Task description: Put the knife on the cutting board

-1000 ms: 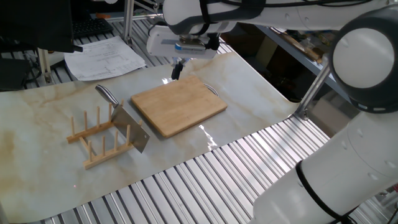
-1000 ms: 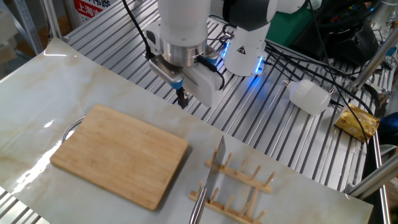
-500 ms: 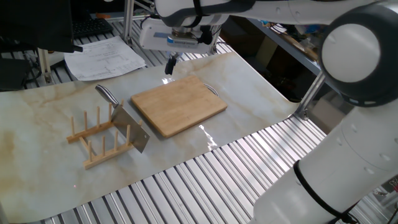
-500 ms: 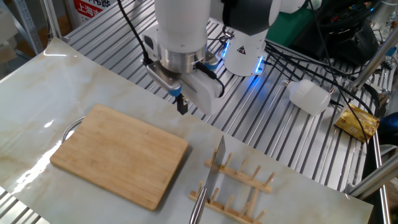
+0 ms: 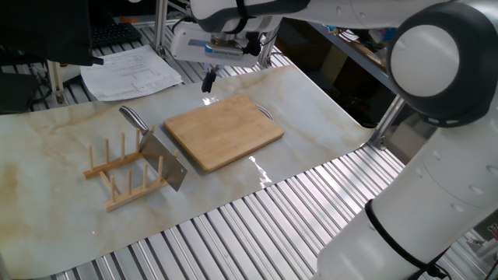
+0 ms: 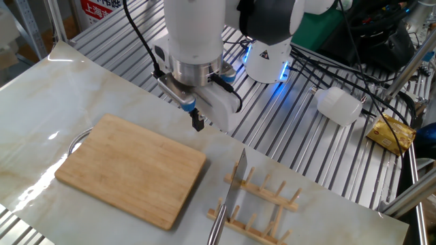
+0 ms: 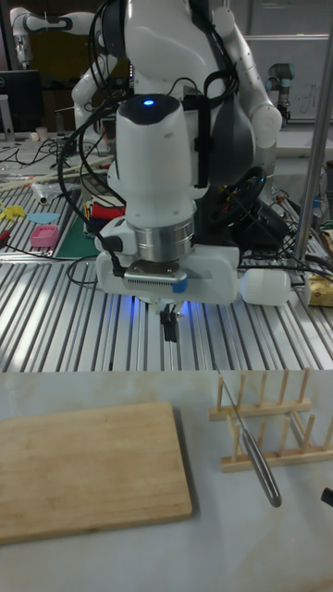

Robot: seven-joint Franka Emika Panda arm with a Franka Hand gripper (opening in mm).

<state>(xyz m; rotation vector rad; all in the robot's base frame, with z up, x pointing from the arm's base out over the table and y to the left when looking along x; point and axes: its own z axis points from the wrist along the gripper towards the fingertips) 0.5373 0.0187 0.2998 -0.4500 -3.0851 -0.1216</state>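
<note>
Beside smooth rectangular bamboo cutting board [image 6: 131,169], steel-bladed knife [image 6: 234,185] in peg rack [image 6: 262,202]

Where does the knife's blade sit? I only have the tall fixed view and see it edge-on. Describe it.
Observer: In one fixed view the knife stands on edge in the wooden peg rack. Its broad blade is between the pegs and its handle sticks out toward the papers.
Operator: Tell me what is at the board's end that my frame cuts off.
Observer: The cutting board has a thin metal loop handle there, at the end away from the rack.
Operator: Report where the hand is over the table.
Observer: The hand hangs off the board, by the corner nearer the rack, fingers together and holding nothing.
</note>
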